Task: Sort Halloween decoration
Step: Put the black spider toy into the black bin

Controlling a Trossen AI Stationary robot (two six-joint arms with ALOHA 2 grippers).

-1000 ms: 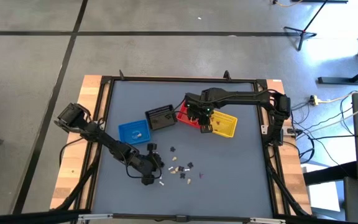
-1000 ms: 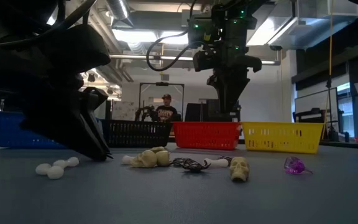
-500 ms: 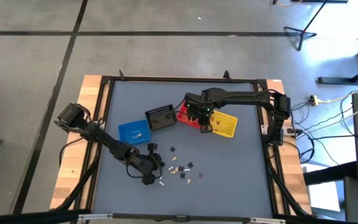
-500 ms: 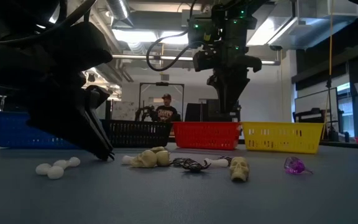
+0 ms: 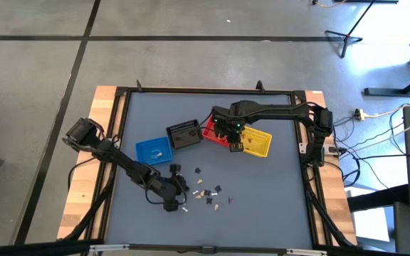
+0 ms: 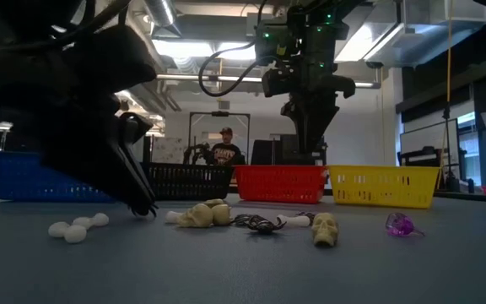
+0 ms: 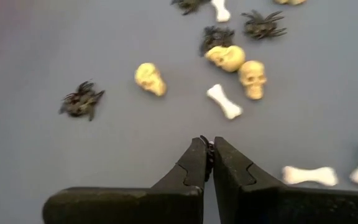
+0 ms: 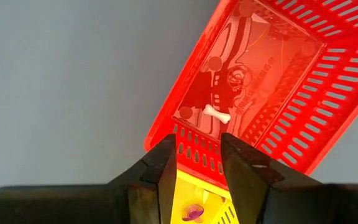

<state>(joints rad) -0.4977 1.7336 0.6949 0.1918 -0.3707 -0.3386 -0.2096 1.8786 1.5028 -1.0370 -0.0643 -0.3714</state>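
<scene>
**High view: left claw pinched shut among the trinkets, right claw parked over the baskets**

High view shows your left claw [image 5: 179, 193] low on the desk [image 5: 276, 192], at the edge of the scattered Halloween decoration [image 5: 206, 193]. In the left wrist view its jaws are closed tip to tip, with a dark speck between the tips; whether that is a trinket cannot be told.

Handling, as a judgement: the skulls [image 7: 150, 78], bones [image 7: 224, 101] and spiders [image 7: 81, 101] look like light, hard moulded plastic, likely to skid or flip under a glancing touch. Take a bone across its shaft, a skull across its sides, a spider by its body rather than its thin legs.

Your right claw [image 8: 198, 167] hangs above the red basket [image 8: 272, 93], jaws partly apart and empty.

Containers: the red basket holds one white bone [image 8: 217, 114]. The yellow basket [image 5: 257, 143] shows a purple piece [image 8: 193, 213] inside. The blue basket [image 5: 152, 151] and black basket [image 5: 184, 135] stand beside them; their contents cannot be made out. A purple trinket [image 6: 400, 225] lies loose on the desk.
</scene>
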